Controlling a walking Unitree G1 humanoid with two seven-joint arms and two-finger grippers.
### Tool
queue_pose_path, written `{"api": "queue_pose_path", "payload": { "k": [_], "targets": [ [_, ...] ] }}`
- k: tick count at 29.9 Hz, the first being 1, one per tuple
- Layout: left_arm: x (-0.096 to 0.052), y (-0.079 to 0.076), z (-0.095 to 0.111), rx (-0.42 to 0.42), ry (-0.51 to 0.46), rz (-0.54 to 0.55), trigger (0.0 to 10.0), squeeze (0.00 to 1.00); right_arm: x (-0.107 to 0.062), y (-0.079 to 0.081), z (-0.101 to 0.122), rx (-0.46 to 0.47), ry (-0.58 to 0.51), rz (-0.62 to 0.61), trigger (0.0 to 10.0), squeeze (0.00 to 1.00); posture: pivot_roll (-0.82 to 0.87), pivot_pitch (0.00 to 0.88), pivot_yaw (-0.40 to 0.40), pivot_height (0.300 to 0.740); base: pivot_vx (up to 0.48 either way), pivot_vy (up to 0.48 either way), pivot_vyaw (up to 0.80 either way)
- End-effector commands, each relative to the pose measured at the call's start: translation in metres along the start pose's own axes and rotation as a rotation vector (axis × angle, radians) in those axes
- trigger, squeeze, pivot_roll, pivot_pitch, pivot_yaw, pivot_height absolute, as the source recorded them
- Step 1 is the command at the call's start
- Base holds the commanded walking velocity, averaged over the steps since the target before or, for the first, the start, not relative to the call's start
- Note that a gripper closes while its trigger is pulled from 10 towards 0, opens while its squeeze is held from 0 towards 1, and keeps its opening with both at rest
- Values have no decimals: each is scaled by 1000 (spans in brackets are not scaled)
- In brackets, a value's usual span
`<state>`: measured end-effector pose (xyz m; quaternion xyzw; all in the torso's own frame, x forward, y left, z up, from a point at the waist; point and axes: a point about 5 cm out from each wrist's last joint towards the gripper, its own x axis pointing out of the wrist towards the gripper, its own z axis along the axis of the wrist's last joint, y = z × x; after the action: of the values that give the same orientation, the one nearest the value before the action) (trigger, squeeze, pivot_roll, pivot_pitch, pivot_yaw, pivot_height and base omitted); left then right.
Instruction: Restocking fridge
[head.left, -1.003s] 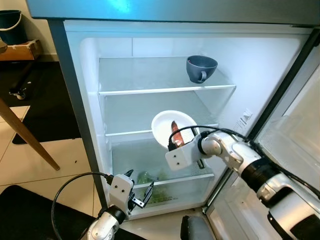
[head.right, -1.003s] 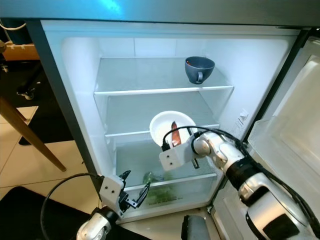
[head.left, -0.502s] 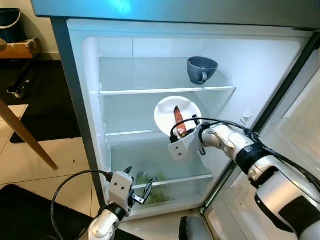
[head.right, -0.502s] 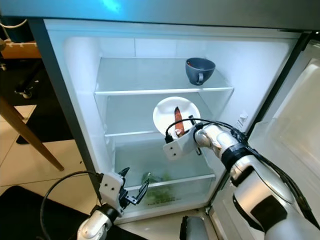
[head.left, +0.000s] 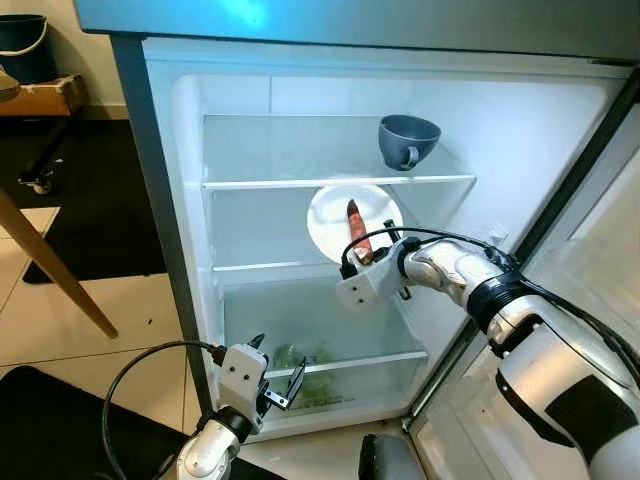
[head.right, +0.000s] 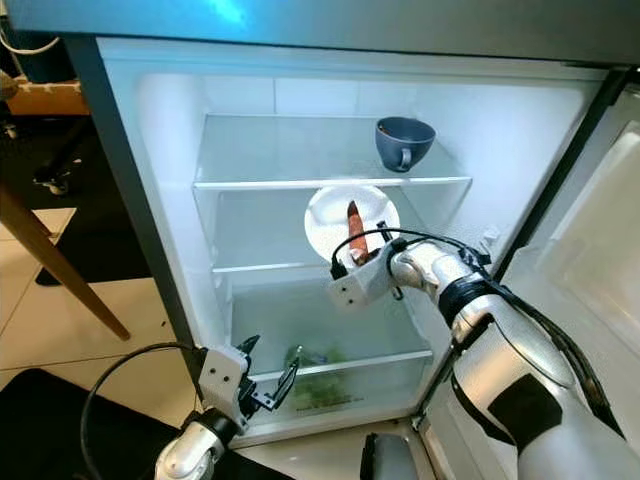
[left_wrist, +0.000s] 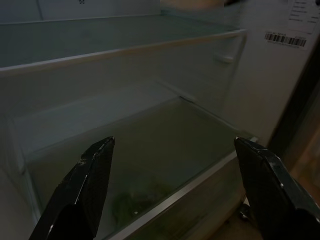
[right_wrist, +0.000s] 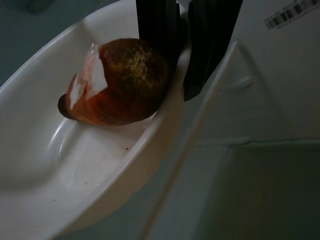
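Observation:
The fridge stands open before me. My right gripper (head.left: 384, 243) is shut on the rim of a white plate (head.left: 333, 213), pinching its edge (right_wrist: 181, 55) between both fingers. The plate is tilted and carries a reddish-brown piece of food (head.left: 357, 230). It hangs in front of the middle compartment, above the middle glass shelf (head.left: 262, 266) and just below the top shelf (head.left: 300, 183). My left gripper (head.left: 277, 385) is open low down in front of the bottom compartment, its fingers (left_wrist: 95, 175) spread wide with nothing between them.
A grey mug (head.left: 407, 140) sits at the right of the top shelf. Green vegetables (head.left: 300, 358) lie in the bottom compartment. The open fridge door (head.left: 590, 250) stands at my right. A wooden table leg (head.left: 50, 270) slants over the tiled floor on the left.
My right gripper has lifted the plate with the food from level with the middle shelf up to just under the top shelf. The left gripper has stayed in place.

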<state>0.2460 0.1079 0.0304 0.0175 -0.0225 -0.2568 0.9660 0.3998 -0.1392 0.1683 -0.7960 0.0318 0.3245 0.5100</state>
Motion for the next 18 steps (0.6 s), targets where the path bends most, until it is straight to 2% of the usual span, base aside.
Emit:
{"api": "queue_pose_path", "payload": {
  "k": [1, 10, 15, 18],
  "targets": [
    [0, -4, 0, -3, -2, -10, 10000, 0, -3, -1, -7, -13, 12, 5, 10000, 0, 27, 43, -123, 447, 0, 0, 0],
    [-2, -5, 0, -2, 1, -12, 10000, 0, -9, -3, -16, -18, 10, 40, 10000, 0, 26, 55, -123, 447, 0, 0, 0],
    [-3, -5, 0, -1, 2, -11, 10000, 0, -11, -7, -17, 7, -5, 43, 10000, 0, 31, 57, -121, 447, 0, 0, 0],
    [-4, -5, 0, 0, 4, -11, 10000, 0, -13, -8, -19, 71, -25, 78, 10000, 0, 32, 60, -116, 447, 0, 0, 0]
  ]
}}
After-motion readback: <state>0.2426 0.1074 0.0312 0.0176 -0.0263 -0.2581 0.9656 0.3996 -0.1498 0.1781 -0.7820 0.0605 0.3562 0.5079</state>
